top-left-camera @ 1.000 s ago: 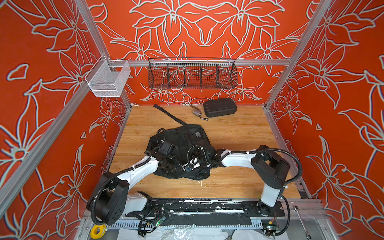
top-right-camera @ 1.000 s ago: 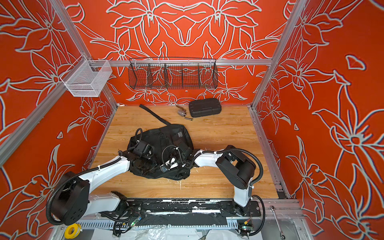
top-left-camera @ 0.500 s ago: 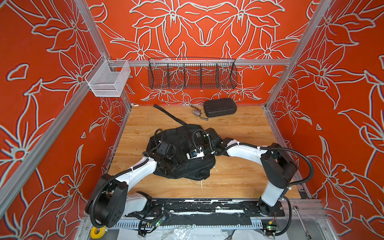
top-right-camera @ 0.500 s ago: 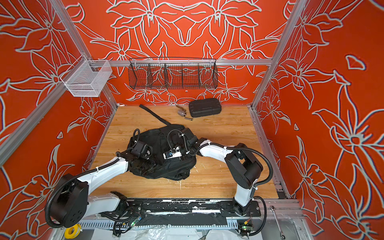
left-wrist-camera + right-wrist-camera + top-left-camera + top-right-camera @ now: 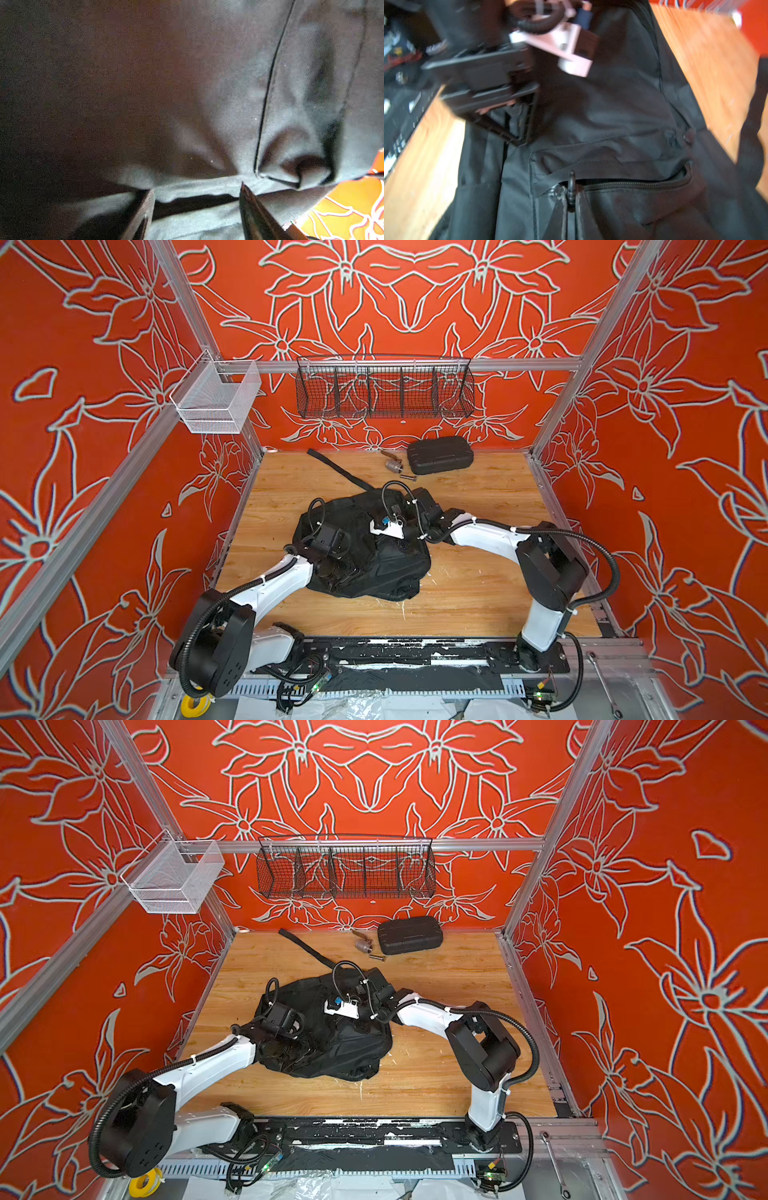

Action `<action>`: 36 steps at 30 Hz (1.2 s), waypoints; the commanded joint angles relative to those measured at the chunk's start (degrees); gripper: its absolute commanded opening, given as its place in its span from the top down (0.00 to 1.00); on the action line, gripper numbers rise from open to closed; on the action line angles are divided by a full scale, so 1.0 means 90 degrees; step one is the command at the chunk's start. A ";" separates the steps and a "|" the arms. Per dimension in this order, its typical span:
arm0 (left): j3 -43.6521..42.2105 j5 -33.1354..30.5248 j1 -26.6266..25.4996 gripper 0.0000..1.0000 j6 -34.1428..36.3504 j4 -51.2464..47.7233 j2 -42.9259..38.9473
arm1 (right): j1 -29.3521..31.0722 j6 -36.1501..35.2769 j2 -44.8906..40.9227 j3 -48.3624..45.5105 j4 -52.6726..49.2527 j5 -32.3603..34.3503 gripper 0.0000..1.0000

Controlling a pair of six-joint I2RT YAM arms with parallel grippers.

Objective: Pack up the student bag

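My left gripper (image 5: pixel 334 569) is buried in the student bag (image 5: pixel 386 572) mid-frame in both top views; fingertips lost in black.

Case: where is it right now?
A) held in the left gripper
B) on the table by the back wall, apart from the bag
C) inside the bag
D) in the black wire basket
B: in both top views the case lies on the table by the back wall, well clear of the bag.
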 commanded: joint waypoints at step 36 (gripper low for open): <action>0.2075 -0.2192 0.0499 0.03 0.0195 -0.3654 -0.1423 | -0.0309 0.3282 0.0644 0.1559 -0.0400 0.1061 1.00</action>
